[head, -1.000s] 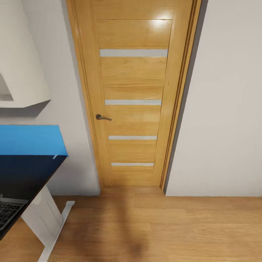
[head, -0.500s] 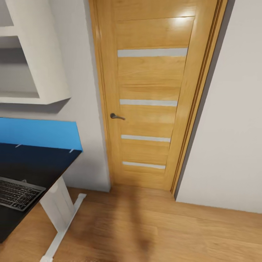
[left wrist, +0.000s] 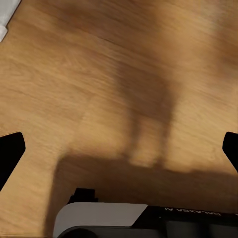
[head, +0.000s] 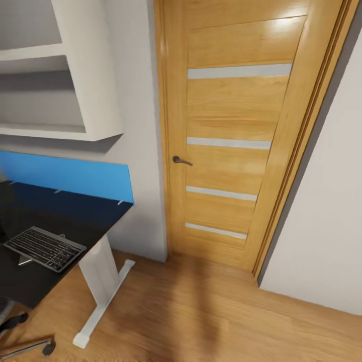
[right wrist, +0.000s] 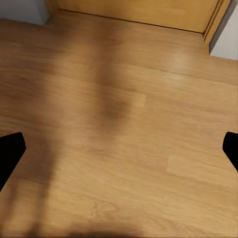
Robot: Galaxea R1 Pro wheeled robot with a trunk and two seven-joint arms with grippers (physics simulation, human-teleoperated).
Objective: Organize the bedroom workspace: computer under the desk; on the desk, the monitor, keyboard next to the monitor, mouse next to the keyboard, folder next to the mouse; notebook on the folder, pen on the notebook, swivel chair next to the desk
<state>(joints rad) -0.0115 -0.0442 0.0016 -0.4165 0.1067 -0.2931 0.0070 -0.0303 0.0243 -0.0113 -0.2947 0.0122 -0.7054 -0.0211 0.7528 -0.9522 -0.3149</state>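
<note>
From the head, the keyboard [head: 45, 248] lies flat on the black bench [head: 75, 216] by a wooden door [head: 236, 136] (it looks thin, stiff and light, best held by its long edges). Each wrist looks down at the wood floor [right wrist: 119, 124], with both jaws wide apart and holding nothing.

A: Left wrist view — left gripper [left wrist: 119, 148]: two matte black fingertips, blunt wedges. Below them, a rounded light-grey housing joined to a black body.

B: Markings?

A: Small white lettering, upside down, reading "GALAXEA AI". Right gripper [right wrist: 119, 148]: same black tips.
</note>
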